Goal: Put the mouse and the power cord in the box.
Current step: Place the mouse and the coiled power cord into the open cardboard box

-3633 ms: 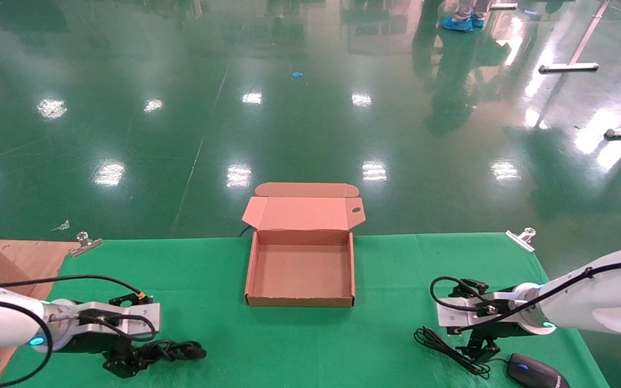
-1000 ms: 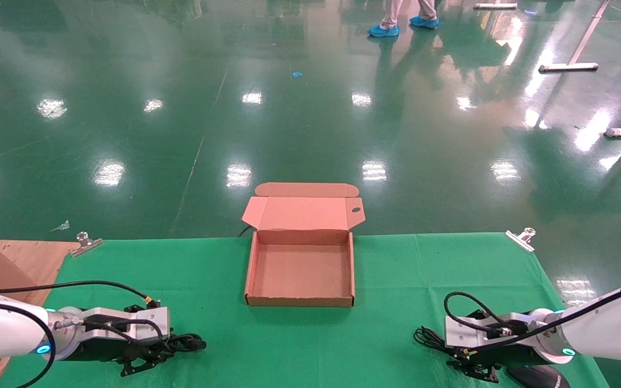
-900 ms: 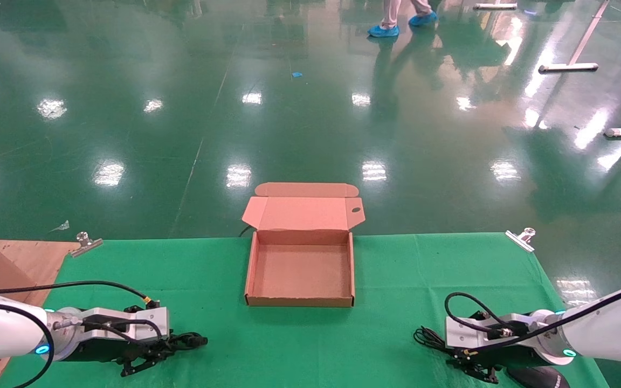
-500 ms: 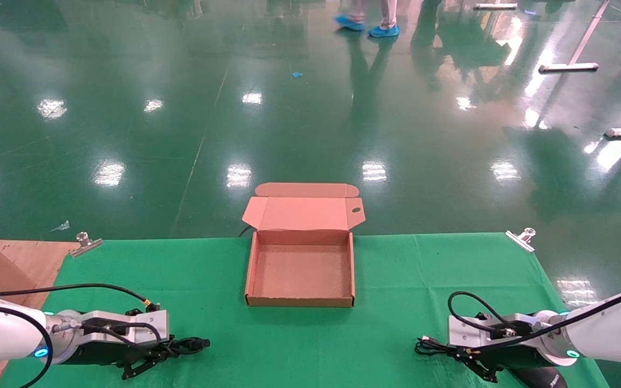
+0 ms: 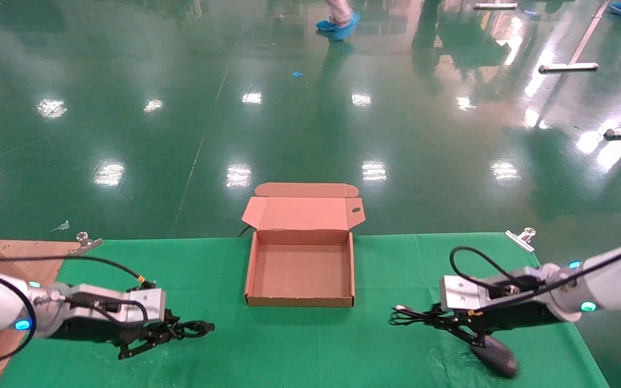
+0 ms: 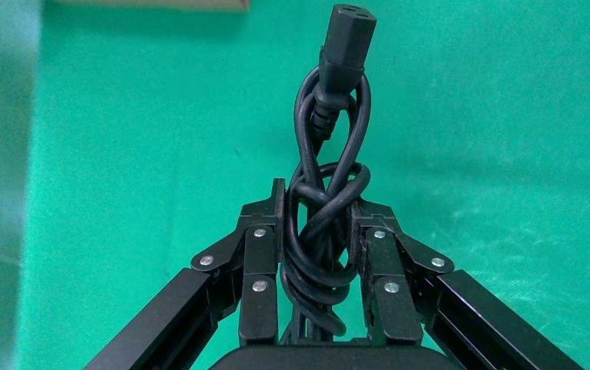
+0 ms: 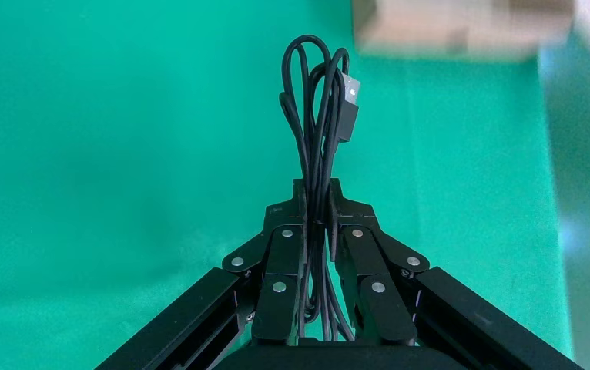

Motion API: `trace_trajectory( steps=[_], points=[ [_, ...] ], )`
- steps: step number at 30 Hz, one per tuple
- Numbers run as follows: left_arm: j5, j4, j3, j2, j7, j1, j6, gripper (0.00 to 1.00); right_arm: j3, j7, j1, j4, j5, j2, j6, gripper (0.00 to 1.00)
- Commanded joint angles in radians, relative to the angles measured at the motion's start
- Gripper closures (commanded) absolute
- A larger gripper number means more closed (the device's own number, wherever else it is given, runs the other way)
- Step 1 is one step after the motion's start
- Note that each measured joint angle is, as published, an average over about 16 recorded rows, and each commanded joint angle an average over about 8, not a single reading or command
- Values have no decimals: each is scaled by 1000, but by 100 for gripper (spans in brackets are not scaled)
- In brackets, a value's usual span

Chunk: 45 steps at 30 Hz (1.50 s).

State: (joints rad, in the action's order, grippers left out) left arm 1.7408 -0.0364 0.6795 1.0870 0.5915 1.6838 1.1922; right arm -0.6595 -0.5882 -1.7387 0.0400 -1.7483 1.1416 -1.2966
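The left end effector (image 6: 319,247) clamps the thick, rubbery power cord (image 6: 326,193), its chunky plug aimed toward 3 o'clock. The right end effector (image 7: 316,231) pinches the mouse's thin looped cable (image 7: 319,123); the smooth oval mouse (image 5: 494,357) dangles below. The brown cardboard box (image 5: 299,299) lies open at 12 o'clock on the counter (image 5: 310,345).

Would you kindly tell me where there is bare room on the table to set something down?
The box floor is bare. So is the green cloth flanking the box, and the front strip between the two claws. Crowded: left claw with power cord; right claw with the mouse.
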Motion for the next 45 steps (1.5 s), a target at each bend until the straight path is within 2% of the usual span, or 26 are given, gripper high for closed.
trace_trajectory(
  steps=[1, 5, 13, 17, 20, 25, 29, 45],
  points=[
    [1, -7, 1, -3, 6, 22, 29, 100, 4, -8, -31, 7, 7, -3, -67, 100],
    [2, -19, 2, 8, 6, 81, 71, 100, 8, -2, -90, 13, 14, 10, -116, 100],
    [-1, -46, -1, 45, -8, 234, 115, 100, 23, 42, -231, 19, 34, 46, -141, 100],
    [-1, -59, -2, 62, -10, 317, 133, 100, 26, 61, -301, 25, 36, 77, -109, 100],
    [-2, -65, -3, 77, -8, 369, 134, 100, 25, 70, -335, 28, 32, 110, -37, 100],
    [-2, -61, -5, 114, -1, 419, 104, 100, 21, 78, -348, 26, 22, 171, 114, 100],
    [-4, -46, -7, 143, 3, 427, 69, 100, 19, 82, -337, 28, 20, 200, 174, 100],
    [-8, -7, -10, 201, 67, 395, 10, 100, 11, 93, -318, 46, 30, 197, 163, 100]
  ],
)
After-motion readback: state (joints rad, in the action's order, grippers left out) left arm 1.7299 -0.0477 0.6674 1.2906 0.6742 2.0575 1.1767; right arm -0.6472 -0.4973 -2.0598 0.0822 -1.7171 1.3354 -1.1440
